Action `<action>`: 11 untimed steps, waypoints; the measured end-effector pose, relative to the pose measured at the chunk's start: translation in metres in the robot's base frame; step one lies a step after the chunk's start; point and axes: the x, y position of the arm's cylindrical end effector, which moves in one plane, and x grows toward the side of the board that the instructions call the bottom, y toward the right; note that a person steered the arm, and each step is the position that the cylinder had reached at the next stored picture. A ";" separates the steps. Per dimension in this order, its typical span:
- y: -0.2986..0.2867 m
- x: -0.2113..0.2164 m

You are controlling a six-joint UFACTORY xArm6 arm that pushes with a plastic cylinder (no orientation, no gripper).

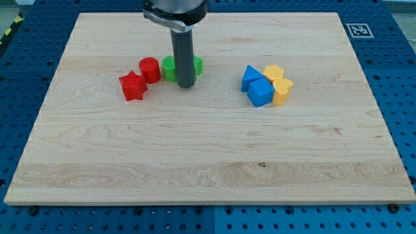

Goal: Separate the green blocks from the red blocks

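My tip [186, 85] rests on the board just in front of the green blocks. A green round block [169, 67] shows to the left of the rod and a second green block [197, 64] peeks out to its right, its shape mostly hidden. A red cylinder [149, 69] stands right against the left green block. A red star block [132, 86] lies just below and left of the cylinder, touching it.
A cluster of two blue blocks [259, 91] [249, 77] and two yellow blocks [273, 72] [282, 90] lies right of centre. The wooden board [208, 162] sits on a blue pegboard table, with a marker tag [359, 30] at the top right.
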 end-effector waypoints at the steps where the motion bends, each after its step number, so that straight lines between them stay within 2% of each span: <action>1: -0.032 0.000; 2: -0.068 0.000; 4: -0.067 -0.019; 7: 0.002 -0.019; 9: 0.024 -0.018; 11: -0.036 -0.014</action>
